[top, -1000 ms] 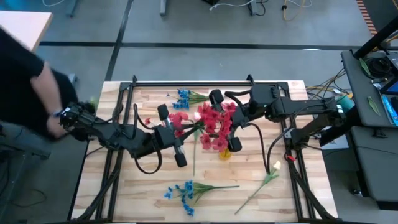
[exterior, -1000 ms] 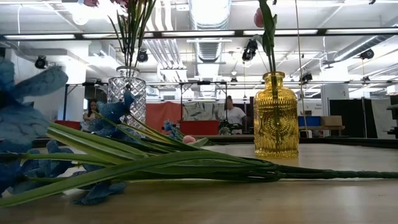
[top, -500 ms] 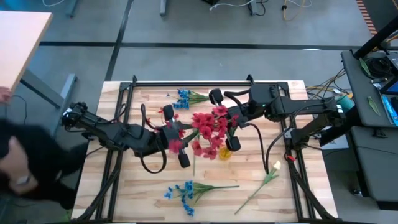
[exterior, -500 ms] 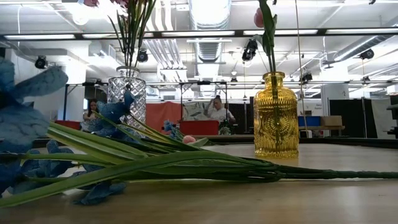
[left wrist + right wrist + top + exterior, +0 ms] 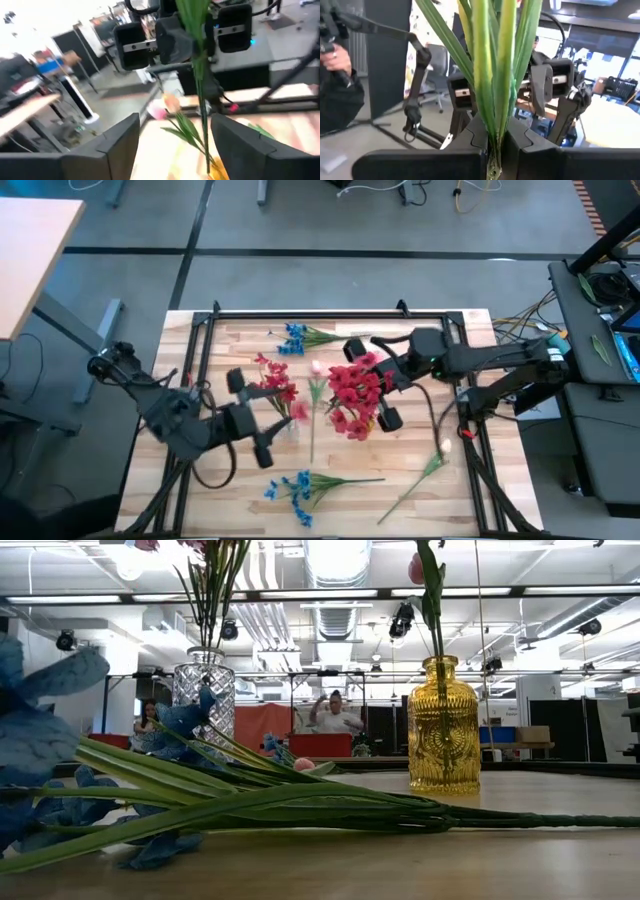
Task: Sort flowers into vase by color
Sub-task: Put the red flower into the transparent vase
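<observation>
A spray of red flowers (image 5: 352, 395) hangs high over the table's middle, with my right gripper (image 5: 372, 385) shut on its green stems (image 5: 492, 75). My left gripper (image 5: 250, 418) stands open a little to the spray's left, facing it, with nothing between its fingers (image 5: 115, 145). A cut-glass vase (image 5: 204, 700) holds smaller red flowers (image 5: 275, 385). A yellow vase (image 5: 443, 725) holds a pink tulip's stem (image 5: 435, 610). In the high view the red spray hides the yellow vase. Two blue sprays (image 5: 292, 337) (image 5: 296, 486), a pink tulip (image 5: 318, 368) and a cream tulip (image 5: 440, 448) lie flat on the table. My right gripper pinches the bundled green stems of the red spray (image 5: 493, 142) between its two fingers. It comes in about level from the table's right side, across the stems. The spray is lifted clear of the table, and its stems and leaves fan out from the fingers.
Black frame rails (image 5: 300, 313) run along the table's far edge and down both sides. The blue spray's long stems (image 5: 300, 805) stretch across the table's near part. Bare wood (image 5: 470, 500) shows at the near right corner. A person (image 5: 335, 715) stands far off in the room.
My right gripper has shut on the red spray's stems and sunk a little. My left gripper has opened, let go of the spray and drawn back toward the table's near left. The spray has shifted slightly right. A person at the table's left has almost gone from the high view.
</observation>
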Robot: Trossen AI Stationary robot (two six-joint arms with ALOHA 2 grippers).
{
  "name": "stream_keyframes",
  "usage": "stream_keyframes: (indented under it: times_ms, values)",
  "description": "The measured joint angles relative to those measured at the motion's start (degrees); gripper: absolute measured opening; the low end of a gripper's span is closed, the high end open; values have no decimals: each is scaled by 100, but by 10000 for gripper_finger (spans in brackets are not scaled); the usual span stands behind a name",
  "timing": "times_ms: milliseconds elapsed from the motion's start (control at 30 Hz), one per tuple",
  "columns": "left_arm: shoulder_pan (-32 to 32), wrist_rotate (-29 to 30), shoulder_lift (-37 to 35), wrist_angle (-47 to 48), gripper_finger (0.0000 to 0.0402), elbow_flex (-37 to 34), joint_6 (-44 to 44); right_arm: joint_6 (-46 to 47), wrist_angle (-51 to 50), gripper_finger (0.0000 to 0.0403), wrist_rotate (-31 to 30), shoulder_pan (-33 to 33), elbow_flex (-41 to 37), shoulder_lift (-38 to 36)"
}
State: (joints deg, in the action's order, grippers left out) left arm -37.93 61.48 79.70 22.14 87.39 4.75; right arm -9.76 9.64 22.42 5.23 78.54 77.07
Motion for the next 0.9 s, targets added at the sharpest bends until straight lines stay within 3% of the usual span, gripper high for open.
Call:
stream_keyframes:
  times_ms: [300, 400, 667, 900]
  values:
    - [-842, -1004, 41, 2857, 226, -28, -2475, 338, 1730, 13, -1301, 147, -1417, 7]
    - [-1134, -893, 115, 3381, 222, -104, -2859, 649, 1935, 13, -1581, 250, -1571, 3]
    - [-1530, -622, 116, 3098, 212, -781, -3842, 582, 1935, 13, -2958, 1029, -1571, 7]
    - [-1561, -795, 119, 2712, 200, -1849, -4960, 376, 2464, 13, -5044, 1891, -1604, 321]
